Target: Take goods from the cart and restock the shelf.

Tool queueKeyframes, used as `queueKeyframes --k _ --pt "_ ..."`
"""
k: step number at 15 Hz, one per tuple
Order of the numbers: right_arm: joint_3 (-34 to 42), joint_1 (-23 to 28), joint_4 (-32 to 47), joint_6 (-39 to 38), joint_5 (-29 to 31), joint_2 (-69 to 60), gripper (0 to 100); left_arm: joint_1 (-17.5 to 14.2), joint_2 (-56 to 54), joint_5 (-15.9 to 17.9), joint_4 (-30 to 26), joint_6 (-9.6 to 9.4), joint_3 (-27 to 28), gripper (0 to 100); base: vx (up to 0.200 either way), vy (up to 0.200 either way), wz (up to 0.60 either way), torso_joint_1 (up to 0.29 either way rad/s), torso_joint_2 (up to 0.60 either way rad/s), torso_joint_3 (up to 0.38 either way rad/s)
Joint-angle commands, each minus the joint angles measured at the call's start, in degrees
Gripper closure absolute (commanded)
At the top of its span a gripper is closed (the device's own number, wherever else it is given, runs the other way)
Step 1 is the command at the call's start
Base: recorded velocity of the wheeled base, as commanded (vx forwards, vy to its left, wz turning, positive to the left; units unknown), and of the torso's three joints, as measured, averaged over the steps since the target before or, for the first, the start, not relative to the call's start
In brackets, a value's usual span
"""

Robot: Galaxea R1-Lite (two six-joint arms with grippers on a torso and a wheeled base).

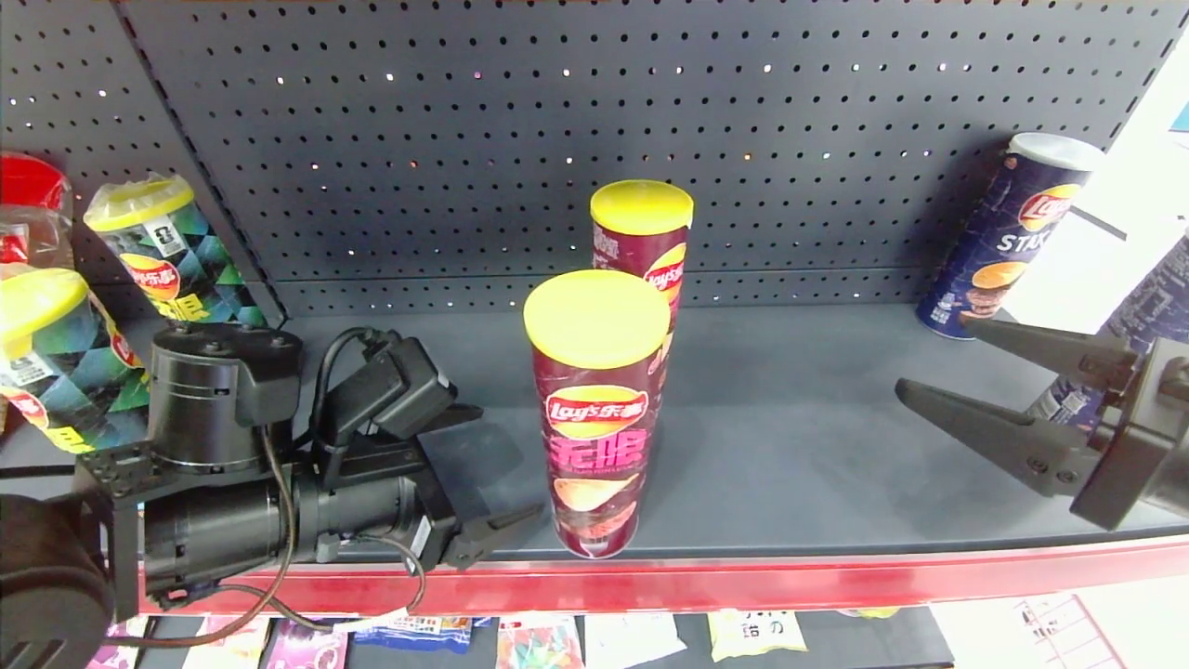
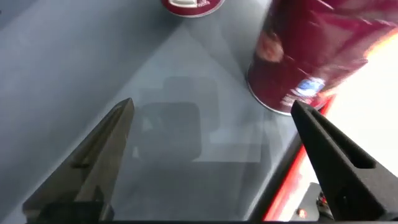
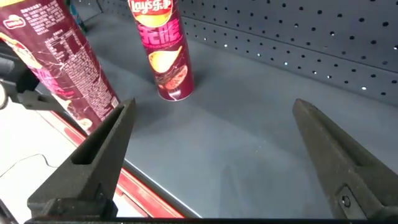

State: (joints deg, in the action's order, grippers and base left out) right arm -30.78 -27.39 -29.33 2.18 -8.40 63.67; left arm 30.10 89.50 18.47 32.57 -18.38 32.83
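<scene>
Front maroon can (image 1: pixel 594 418) upright on shelf (image 1: pixel 799 437), left hand (image 2: pixel 212 106) spread, right hand (image 3: pixel 214 102) spread

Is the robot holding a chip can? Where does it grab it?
Nothing is held. The left pincer and right pincer are both open and empty.

Shelf (image 1: pixel 790 437): deck with back panel (image 1: pixel 557 121) behind, front rail (image 1: pixel 743 576) along the near edge.

- Front can (image 1: pixel 594 418): upright, mid-shelf, just behind the rail.
- Rear can (image 1: pixel 641 242): upright, directly behind the front can, slightly to its right, near the back panel.
- Right-end can (image 1: pixel 1003 242): far right, tilted, at the back.
- Left-end cans (image 1: pixel 158 251): far left, one behind the other.
- Left gripper (image 1: pixel 509 459): over the front edge, just left of the front can, not touching.
- Right gripper (image 1: pixel 933 355): over the right part, well apart from the middle cans.
- Packets (image 1: pixel 539 641): on the level below.
</scene>
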Motion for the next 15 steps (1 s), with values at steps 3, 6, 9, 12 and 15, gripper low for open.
queueKeyframes --k 3,6,9,12,15 --pt "-0.51 -0.03 -0.11 -0.07 -0.04 0.58 0 -0.13 1.46 -0.01 0.03 0.01 1.01 0 0.0 0.0 0.0 0.0 0.0 0.0" --pt "-0.42 -0.03 -0.11 -0.07 -0.04 0.75 0 -0.04 2.17 -0.01 0.03 0.01 2.06 0 0.0 0.0 0.0 0.0 0.0 0.0" --pt "-0.6 -0.03 -0.11 -0.07 -0.04 0.93 0 -0.04 3.05 -0.01 0.03 0.01 3.21 0 0.0 0.0 0.0 0.0 0.0 0.0" --pt "-0.77 -0.03 -0.11 -0.07 -0.04 1.54 0 0.14 3.4 -0.01 0.03 0.01 3.47 0 0.0 0.0 0.0 0.0 0.0 0.0" --pt "-0.86 -0.03 -0.11 -0.07 -0.04 1.72 0 0.84 3.57 -0.01 0.03 0.01 3.47 0 0.0 0.0 0.0 0.0 0.0 0.0"
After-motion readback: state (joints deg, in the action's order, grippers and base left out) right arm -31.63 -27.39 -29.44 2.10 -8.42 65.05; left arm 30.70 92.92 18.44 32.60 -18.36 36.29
